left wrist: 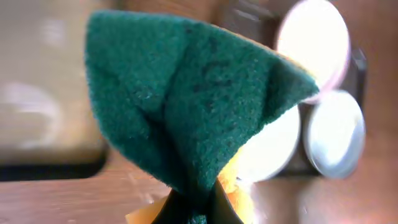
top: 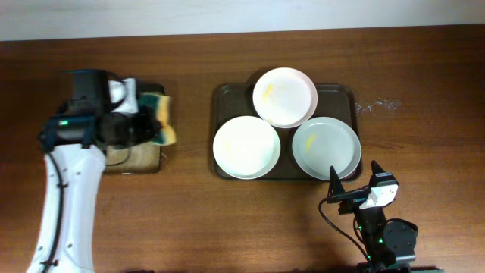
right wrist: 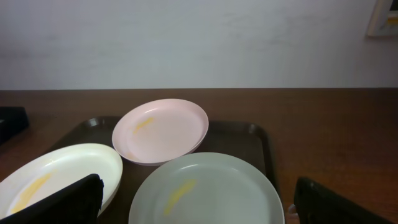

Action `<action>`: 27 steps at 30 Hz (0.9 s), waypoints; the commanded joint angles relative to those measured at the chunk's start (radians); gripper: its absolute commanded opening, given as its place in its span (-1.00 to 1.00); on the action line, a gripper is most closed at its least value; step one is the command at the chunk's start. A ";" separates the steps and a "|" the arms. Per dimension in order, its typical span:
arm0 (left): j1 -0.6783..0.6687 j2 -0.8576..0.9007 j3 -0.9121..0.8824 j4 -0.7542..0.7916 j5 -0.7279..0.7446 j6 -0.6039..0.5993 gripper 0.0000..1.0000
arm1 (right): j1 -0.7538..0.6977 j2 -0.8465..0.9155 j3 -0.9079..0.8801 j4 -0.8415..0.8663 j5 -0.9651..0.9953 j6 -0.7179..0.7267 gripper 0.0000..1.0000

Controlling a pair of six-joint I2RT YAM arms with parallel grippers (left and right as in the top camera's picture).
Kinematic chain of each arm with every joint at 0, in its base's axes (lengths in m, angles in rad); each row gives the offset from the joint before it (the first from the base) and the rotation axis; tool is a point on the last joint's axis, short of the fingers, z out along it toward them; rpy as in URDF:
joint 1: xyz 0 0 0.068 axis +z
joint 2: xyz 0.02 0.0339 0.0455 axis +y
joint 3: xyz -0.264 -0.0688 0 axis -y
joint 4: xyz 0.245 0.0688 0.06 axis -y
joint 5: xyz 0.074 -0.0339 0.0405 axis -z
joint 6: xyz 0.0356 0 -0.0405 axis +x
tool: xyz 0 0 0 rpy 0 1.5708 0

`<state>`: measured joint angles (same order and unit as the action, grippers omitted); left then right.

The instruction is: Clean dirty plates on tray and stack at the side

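Three plates lie on the dark tray [top: 227, 92]: a far one [top: 285, 96], a near-left one [top: 246, 146] and a near-right one [top: 326, 148]. Each shows a yellow smear in the right wrist view, where they are far [right wrist: 160, 129], left [right wrist: 56, 177] and near [right wrist: 208, 190]. My left gripper [top: 155, 125] is shut on a green and yellow sponge [left wrist: 186, 106], held above the small tray at the left. My right gripper [top: 355, 180] is open and empty, just in front of the near-right plate.
A smaller black tray with tan lining [top: 136, 155] sits at the left under my left arm. A white part of my left gripper is over its far end. Bare wooden table [top: 189, 220] lies in front of the trays.
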<state>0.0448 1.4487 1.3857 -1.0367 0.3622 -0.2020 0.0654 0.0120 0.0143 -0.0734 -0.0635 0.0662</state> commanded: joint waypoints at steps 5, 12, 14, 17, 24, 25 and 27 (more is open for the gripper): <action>-0.369 0.039 -0.119 0.169 -0.123 -0.106 -1.00 | 0.006 -0.005 -0.009 0.000 0.013 -0.007 0.96; -0.602 0.273 -0.234 0.618 -0.148 -0.174 -1.00 | 0.006 -0.005 -0.009 0.000 0.013 -0.007 0.96; -0.630 0.345 -0.234 0.694 -0.211 -0.251 -1.00 | 0.006 -0.005 -0.009 0.000 0.013 -0.007 0.97; -0.638 0.429 -0.234 0.725 -0.285 -0.288 -1.00 | 0.006 -0.005 -0.009 0.000 0.013 -0.007 0.96; -0.638 0.418 -0.229 0.600 -0.359 -0.287 0.15 | 0.006 -0.005 -0.009 0.042 0.011 -0.006 0.96; -0.638 0.401 -0.222 0.586 -0.358 -0.286 0.21 | 0.006 -0.005 -0.009 0.070 -0.003 -0.006 0.96; -0.637 0.326 -0.200 0.571 -0.359 -0.278 0.36 | 0.006 -0.005 -0.009 0.155 -0.249 -0.005 0.96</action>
<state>-0.5926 1.8809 1.1534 -0.4469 0.0216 -0.4934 0.0654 0.0132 0.0105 0.0216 -0.0910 0.0669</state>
